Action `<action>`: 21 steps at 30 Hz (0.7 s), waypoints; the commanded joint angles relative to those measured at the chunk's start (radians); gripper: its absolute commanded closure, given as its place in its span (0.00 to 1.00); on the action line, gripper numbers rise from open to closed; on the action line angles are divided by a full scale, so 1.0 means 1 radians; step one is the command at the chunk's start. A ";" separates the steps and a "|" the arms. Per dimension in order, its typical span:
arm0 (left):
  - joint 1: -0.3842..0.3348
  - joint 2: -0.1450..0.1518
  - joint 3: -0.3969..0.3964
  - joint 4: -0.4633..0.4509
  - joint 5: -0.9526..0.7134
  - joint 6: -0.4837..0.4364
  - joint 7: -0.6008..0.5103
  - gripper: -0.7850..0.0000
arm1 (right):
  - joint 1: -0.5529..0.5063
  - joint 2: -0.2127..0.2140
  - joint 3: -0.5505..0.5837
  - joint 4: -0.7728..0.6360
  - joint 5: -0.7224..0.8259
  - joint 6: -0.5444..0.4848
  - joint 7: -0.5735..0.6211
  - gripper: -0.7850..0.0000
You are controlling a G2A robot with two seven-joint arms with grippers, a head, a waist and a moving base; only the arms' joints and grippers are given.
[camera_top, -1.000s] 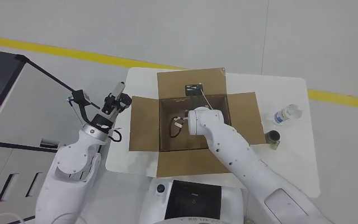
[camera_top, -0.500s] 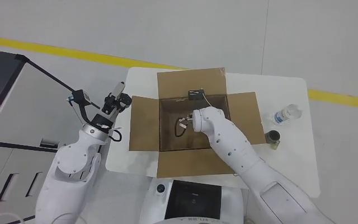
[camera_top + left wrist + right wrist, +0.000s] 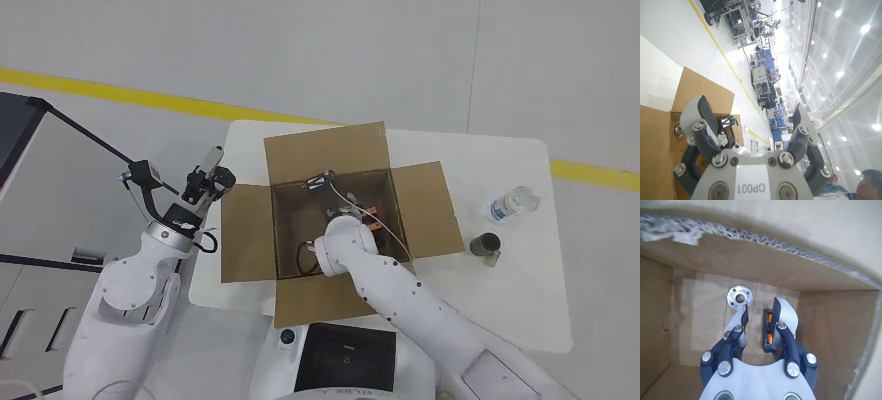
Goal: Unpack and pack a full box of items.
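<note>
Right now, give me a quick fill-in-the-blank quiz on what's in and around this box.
1. The right gripper is inside the cardboard box with its jaws ____.
2. On the box floor lie a round metal flange and a black part with ____ inserts.
3. Outside the box, the table holds ____ items: a clear bottle and a small jar.
Missing words: partly open; orange; two.

My left gripper [image 3: 750,106] is hanging with its fingers spread wide and nothing between them. Past it sits the cardboard box [image 3: 702,89] on the white table [image 3: 655,62], its flaps folded outward. A round metal flange [image 3: 678,131] peeks out from behind one finger, right by the box's cut edge. My right arm [image 3: 741,150] is dipped into the box. Further off, a yellow floor line [image 3: 725,58] runs across the hall.
</note>
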 commanded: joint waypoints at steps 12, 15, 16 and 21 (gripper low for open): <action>0.000 0.000 0.000 0.000 0.000 0.000 0.000 0.00 | -0.345 0.124 0.453 -0.631 0.123 -0.457 0.107 0.68; -0.002 -0.001 0.002 0.000 0.001 0.001 0.002 0.00 | -0.404 0.135 0.570 -0.706 0.236 -0.474 0.093 0.68; -0.004 -0.001 0.002 0.002 0.002 -0.001 0.002 0.00 | -0.422 0.138 0.613 -0.722 0.291 -0.473 0.088 0.67; -0.018 -0.002 -0.011 0.010 -0.018 -0.021 -0.012 0.00 | -0.472 0.152 0.880 -0.703 0.614 -0.511 0.080 0.65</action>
